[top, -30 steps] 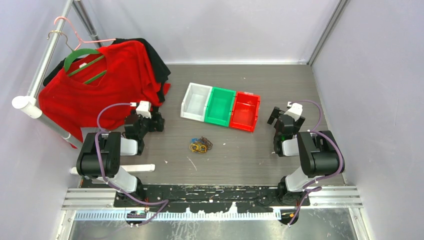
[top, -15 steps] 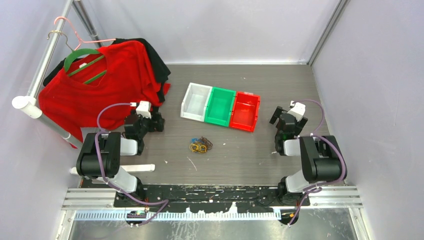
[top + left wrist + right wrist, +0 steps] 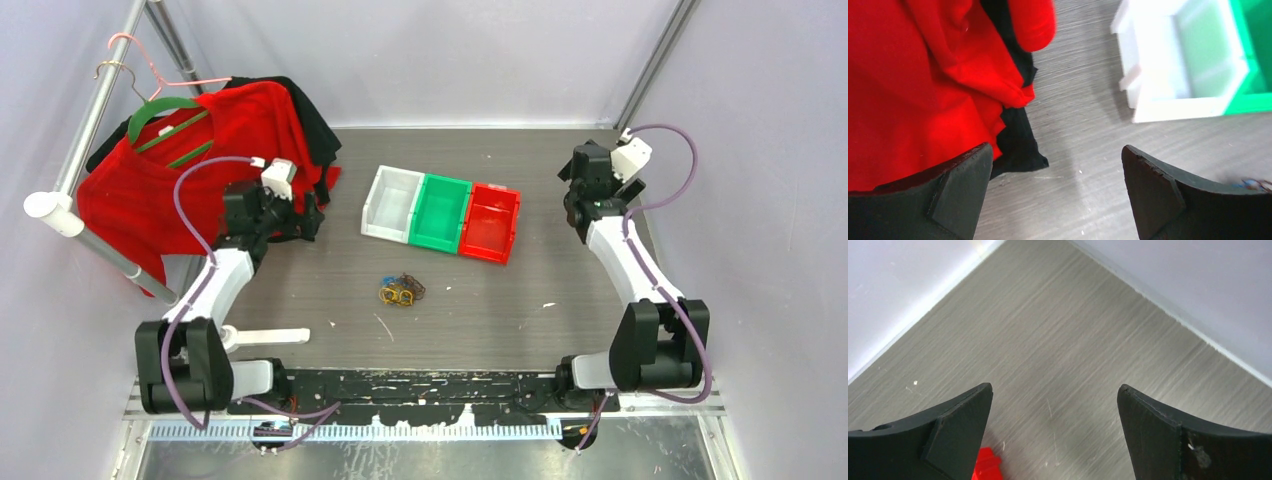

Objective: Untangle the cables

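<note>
Three bins, cables outside on table

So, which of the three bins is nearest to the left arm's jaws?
The white bin, at the row's left end; the green bin and red bin lie farther right.

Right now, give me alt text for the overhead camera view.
A tangle of cables lies on the table before white, green and red bins. The left tool, open, hangs by a red shirt; right tool, open, past the bins' right end.
</note>
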